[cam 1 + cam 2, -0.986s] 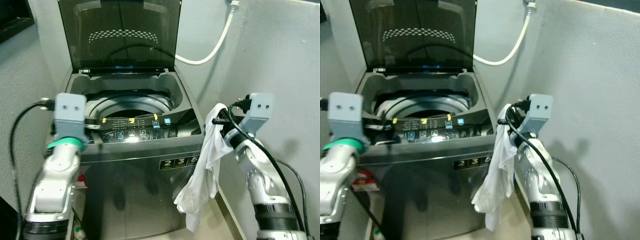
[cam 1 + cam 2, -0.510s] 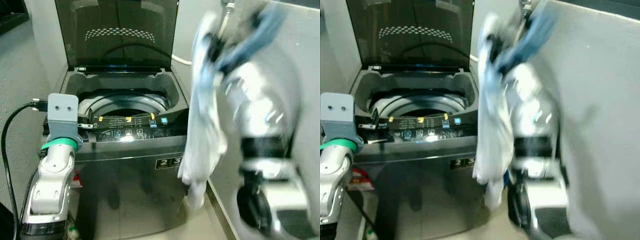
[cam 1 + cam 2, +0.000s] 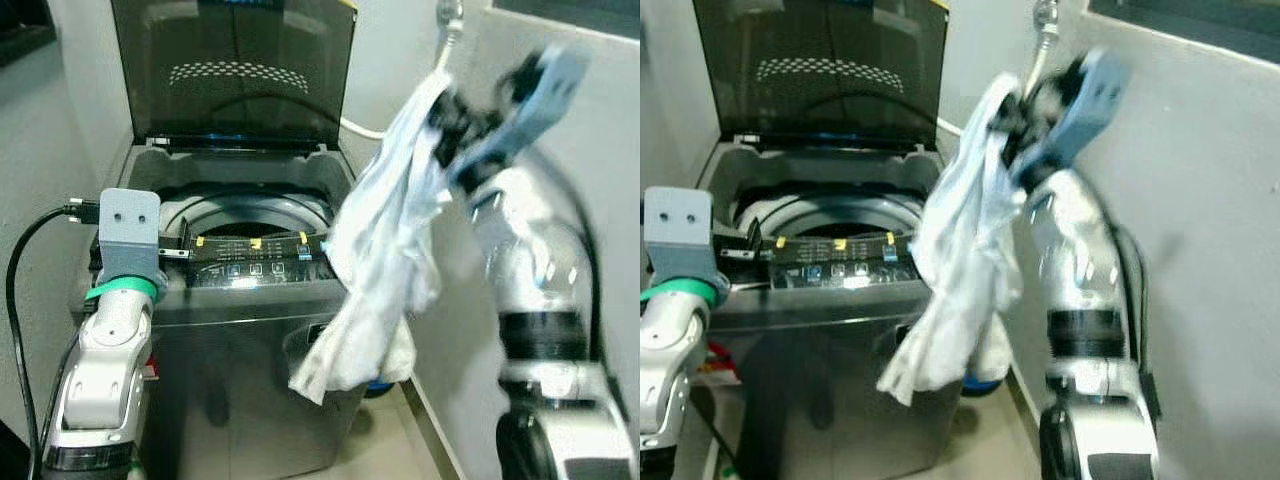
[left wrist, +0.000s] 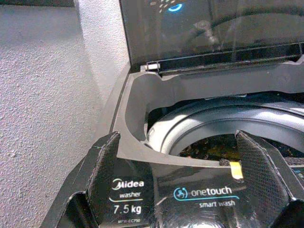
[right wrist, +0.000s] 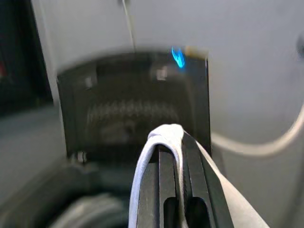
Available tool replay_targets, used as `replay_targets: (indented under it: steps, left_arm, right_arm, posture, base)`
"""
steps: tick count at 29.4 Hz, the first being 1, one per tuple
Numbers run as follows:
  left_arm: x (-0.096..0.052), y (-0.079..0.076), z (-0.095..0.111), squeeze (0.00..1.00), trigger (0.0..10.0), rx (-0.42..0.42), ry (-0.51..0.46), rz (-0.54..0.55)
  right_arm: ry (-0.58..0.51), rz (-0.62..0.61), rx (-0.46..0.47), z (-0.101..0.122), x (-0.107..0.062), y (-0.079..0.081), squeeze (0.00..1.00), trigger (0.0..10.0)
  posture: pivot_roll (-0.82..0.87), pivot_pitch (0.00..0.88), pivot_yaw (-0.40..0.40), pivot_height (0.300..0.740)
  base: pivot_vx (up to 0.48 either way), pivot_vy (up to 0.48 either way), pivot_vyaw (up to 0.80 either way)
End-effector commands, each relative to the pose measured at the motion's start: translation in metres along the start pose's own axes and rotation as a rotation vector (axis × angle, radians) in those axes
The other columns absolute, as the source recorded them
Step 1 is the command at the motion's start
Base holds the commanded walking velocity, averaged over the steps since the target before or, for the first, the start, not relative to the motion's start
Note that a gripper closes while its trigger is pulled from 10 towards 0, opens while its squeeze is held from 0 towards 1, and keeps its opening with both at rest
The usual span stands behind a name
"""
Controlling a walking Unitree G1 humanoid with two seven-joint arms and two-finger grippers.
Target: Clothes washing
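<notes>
- Top-loading washing machine (image 3: 250, 330), grey-bodied, against the pale wall (image 3: 80, 90); dark tinted lid (image 3: 235, 70) raised upright at the back, round drum opening (image 3: 245, 210) exposed, glossy control panel (image 3: 255, 268) across the front edge with small yellow tabs and lit blue icons.
- White garment (image 3: 375, 270), thin and crumpled, dangling in a long bunched drape beside the machine's front right corner; upper end gathered into a tight fold, lower end flaring in loose wrinkled tails level with the machine's front face; blurred in the head views.
- Right claw (image 5: 172, 142) raised high near the white hose (image 3: 365, 130), fingers pressed together on the garment's folded top, cloth looped over the tips.
- Left claw (image 4: 190, 190) low at the front left corner, fingers (image 4: 111, 166) spread apart, straddling the panel rim, nothing between them.
</notes>
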State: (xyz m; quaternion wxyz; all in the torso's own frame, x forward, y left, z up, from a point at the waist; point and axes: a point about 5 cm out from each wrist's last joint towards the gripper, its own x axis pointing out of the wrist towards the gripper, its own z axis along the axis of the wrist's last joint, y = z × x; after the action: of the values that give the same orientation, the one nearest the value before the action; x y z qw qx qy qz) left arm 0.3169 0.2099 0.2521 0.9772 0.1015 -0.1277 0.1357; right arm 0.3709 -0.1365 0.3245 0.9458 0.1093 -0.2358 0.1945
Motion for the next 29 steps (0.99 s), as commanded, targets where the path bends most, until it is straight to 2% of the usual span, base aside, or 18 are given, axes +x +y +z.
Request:
replay_targets:
  steps: [1,3,6,7,18,21,23,25,29]
  left_arm:
    - [0.0,-0.004,-0.001,0.0,10.0,0.01,0.01,-0.022]
    - [-0.001,-0.009,0.002,0.0,10.0,-0.014,-0.003,-0.034]
    - [-0.002,-0.011,0.003,0.0,10.0,-0.029,-0.002,-0.041]
    - [-0.004,-0.016,0.004,0.0,10.0,-0.048,-0.004,-0.064]
    - [-0.011,-0.03,-0.003,0.0,10.0,-0.056,0.03,-0.147]
    - [-0.011,-0.03,-0.003,0.0,10.0,-0.083,0.048,-0.135]
    - [-0.009,-0.027,0.002,0.0,10.0,-0.065,0.019,-0.126]
    - [-0.008,-0.024,0.007,0.0,10.0,-0.076,-0.008,-0.106]
    - [-0.007,-0.022,0.01,0.0,10.0,-0.097,-0.014,-0.099]
  right_arm:
    - [0.015,-0.002,-0.018,-0.004,-0.005,-0.001,0.0,10.0]
    - [0.079,-0.03,-0.066,-0.026,-0.022,-0.006,0.0,10.0]
    - [0.095,-0.044,-0.063,-0.032,-0.029,-0.007,0.0,10.0]
    - [0.115,-0.068,-0.063,-0.036,-0.036,-0.011,0.0,10.0]
    - [0.202,-0.144,-0.118,-0.05,-0.052,-0.02,0.0,10.0]
    - [0.128,-0.157,-0.064,-0.038,-0.049,-0.019,0.0,10.0]
    - [0.004,-0.16,0.007,-0.016,-0.039,-0.018,0.0,10.0]
    - [-0.065,-0.156,0.066,-0.002,-0.033,-0.017,0.0,10.0]
    - [-0.084,-0.152,0.089,0.003,-0.031,-0.016,0.0,10.0]
  posture:
    - [0.05,0.003,-0.023,0.74]
    - [0.06,0.006,-0.02,0.74]
    - [0.06,0.007,-0.02,0.74]
    - [0.06,0.009,-0.017,0.74]
    - [0.06,0.008,-0.007,0.74]
    - [0.06,0.009,-0.011,0.74]
    - [0.06,0.011,-0.014,0.74]
    - [0.06,0.011,-0.015,0.74]
    - [0.06,0.013,-0.016,0.74]
  base:
    - [0.0,0.0,0.0]
    - [0.0,0.0,0.0]
    - [0.0,0.0,0.0]
    - [0.0,0.0,0.0]
    - [0.0,0.0,0.0]
    - [0.0,0.0,0.0]
    - [0.0,0.0,0.0]
    - [0.0,0.0,0.0]
    - [0.0,0.0,0.0]
